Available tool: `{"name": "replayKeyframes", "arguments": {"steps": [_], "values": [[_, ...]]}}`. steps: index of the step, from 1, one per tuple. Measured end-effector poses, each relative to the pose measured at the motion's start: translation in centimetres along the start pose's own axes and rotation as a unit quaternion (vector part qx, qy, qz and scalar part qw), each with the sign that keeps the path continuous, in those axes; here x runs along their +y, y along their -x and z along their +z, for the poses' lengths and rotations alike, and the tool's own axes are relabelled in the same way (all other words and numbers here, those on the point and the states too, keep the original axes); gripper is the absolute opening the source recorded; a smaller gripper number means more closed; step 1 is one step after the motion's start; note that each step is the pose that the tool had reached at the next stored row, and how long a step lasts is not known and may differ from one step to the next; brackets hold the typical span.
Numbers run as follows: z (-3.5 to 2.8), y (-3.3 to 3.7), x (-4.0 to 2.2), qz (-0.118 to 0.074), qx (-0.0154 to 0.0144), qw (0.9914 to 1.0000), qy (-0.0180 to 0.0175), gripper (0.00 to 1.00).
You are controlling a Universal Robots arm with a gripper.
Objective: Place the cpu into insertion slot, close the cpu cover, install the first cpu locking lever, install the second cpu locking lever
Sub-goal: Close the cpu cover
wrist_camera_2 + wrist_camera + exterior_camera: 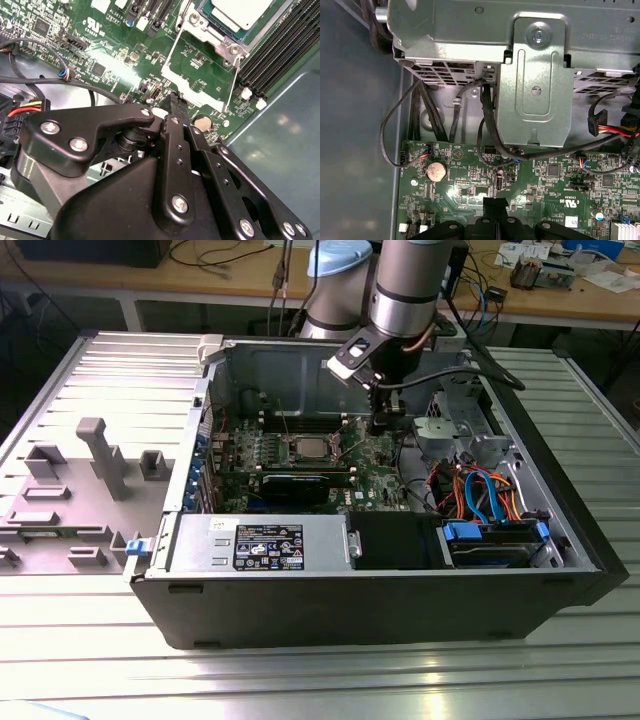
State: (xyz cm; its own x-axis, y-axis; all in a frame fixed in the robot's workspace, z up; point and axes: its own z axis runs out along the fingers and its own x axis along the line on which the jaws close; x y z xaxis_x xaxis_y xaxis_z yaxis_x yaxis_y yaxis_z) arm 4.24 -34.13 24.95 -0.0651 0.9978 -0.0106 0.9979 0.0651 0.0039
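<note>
Progress looks partial: the cpu (240,12) lies flat in its socket on the green motherboard (107,47), silvery top showing, so the placing step seems done. The cpu cover (205,35) appears open, since its silvery frame lies swung away just beside the socket, with bare board visible through its window. Closing it and setting both locking levers seem left to do. The gripper (173,100) hangs low over the board near the cover's outer edge, on the exterior view's right of the socket, its jaws pressed together with nothing between them. The computer case (400,610) sits on a ribbed metal desk (300,680).
</note>
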Motion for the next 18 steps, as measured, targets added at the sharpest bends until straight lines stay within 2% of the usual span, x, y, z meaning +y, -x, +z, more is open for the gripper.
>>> {"name": "replayKeyframes", "arguments": {"steps": [5, 18], "values": [[0.00, -0.04, -0.66, 0.000, 0.0000, 1.00000, 0.0003, 0.11], [0.00, -0.09, -1.38, 0.000, 0.0000, 1.00000, 0.0003, 0.11]]}}
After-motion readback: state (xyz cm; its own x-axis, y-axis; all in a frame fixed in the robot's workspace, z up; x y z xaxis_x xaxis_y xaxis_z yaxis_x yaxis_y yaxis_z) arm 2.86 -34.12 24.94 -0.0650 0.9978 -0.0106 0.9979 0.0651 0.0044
